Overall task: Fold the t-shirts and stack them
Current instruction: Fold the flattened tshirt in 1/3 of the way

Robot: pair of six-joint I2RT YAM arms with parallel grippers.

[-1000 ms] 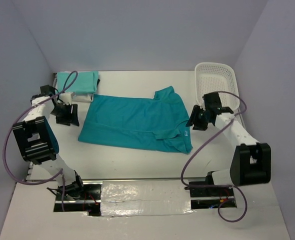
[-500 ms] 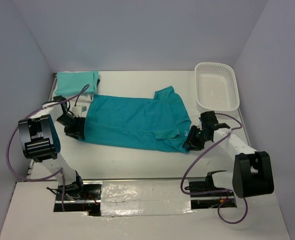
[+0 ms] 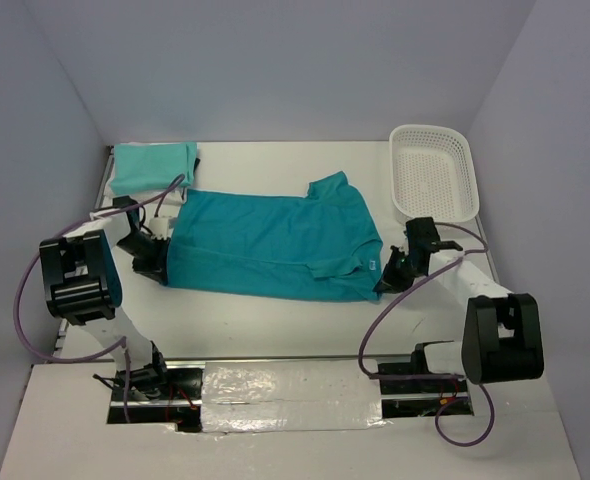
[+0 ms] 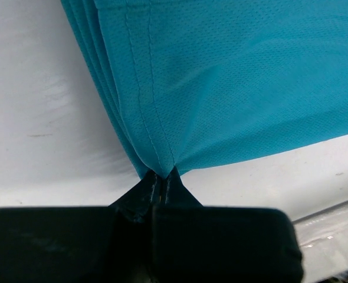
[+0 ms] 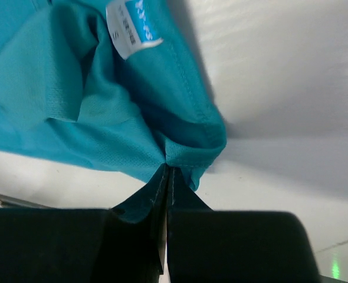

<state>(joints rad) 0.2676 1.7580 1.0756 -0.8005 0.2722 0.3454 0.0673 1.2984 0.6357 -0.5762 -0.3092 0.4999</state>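
Observation:
A teal t-shirt (image 3: pixel 270 243) lies spread across the middle of the table, collar end to the right. My left gripper (image 3: pixel 161 262) is shut on its near-left hem corner; the left wrist view shows the stitched hem (image 4: pixel 156 135) pinched in my left gripper (image 4: pixel 161 174). My right gripper (image 3: pixel 383 282) is shut on the near-right corner by the collar, where a white size label (image 5: pixel 133 26) shows above my right gripper (image 5: pixel 167 171). A folded pale mint t-shirt (image 3: pixel 153 165) rests at the back left.
A white plastic lattice basket (image 3: pixel 434 172) stands at the back right, close behind the right arm. Purple cables loop from both arms. Grey walls close in the table on three sides.
Both arms came in from beside the teal t-shirt to its near corners, and both grippers shut on the cloth. The near corners now look slightly drawn in.

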